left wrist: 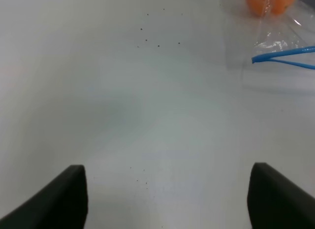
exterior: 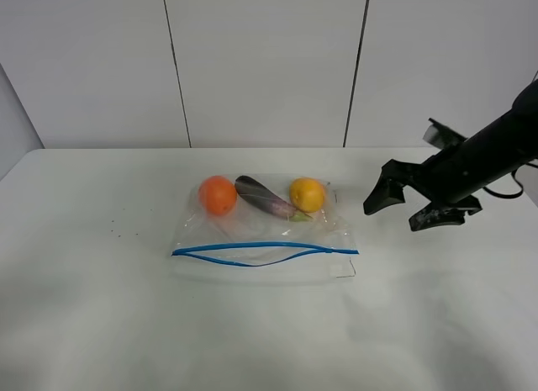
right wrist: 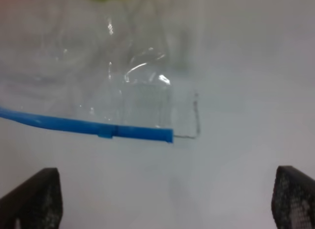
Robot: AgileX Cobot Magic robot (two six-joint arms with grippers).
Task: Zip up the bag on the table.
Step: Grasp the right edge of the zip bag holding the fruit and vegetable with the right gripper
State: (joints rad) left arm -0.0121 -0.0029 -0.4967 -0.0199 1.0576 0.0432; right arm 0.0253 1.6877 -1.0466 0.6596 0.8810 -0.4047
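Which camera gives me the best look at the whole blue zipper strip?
Exterior high. It shows the blue zipper strip end to end, with its two tracks parted along the middle. Left wrist catches only one end near the frame edge. Right wrist shows only the other end, close up.

White table (exterior: 84,324): bag (exterior: 262,231), perhaps dark specks (left wrist: 158,45)

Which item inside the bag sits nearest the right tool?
The yellow fruit at the right end of the bag in the high view; the purple vegetable lies mid, the orange fruit farthest.
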